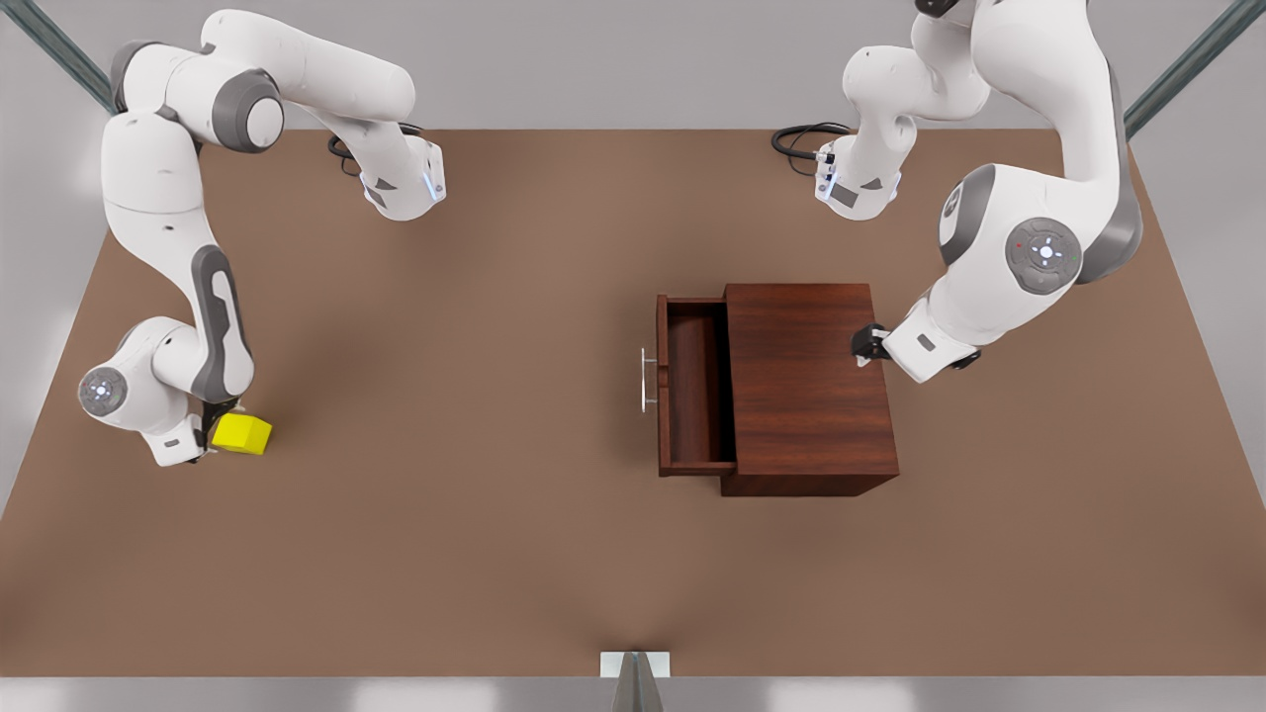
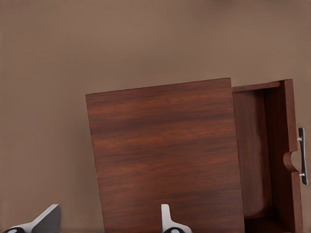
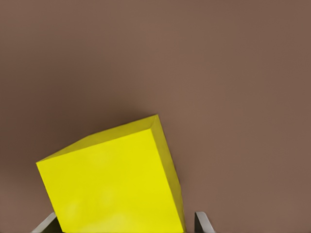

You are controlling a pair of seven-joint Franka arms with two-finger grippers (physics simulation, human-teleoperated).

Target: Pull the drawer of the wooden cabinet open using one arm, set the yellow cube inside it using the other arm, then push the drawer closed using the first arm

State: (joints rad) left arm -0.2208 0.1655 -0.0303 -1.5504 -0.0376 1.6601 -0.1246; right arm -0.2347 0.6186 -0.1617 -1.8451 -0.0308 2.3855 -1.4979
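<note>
A big brown counter [image 1: 475,415] fills the middle of the scene. Its top is flat and plain. Behind it stands a light grey wall [image 1: 613,59]. Two dark metal bars [image 1: 59,49] slant across the upper corners. Black cables [image 1: 796,138] curl at the far edge. A small white bracket [image 1: 634,665] sits at the near edge.

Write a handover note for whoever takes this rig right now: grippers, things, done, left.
Left gripper: open, over the wooden cabinet, away from the handle.
Right gripper: at the yellow cube on the table at the front view's left, fingers either side; grasp cannot be confirmed.
Done: drawer pulled open, nothing visible in it.
Left: lift the cube, place it in the drawer, then push the drawer shut with the left arm.
</note>
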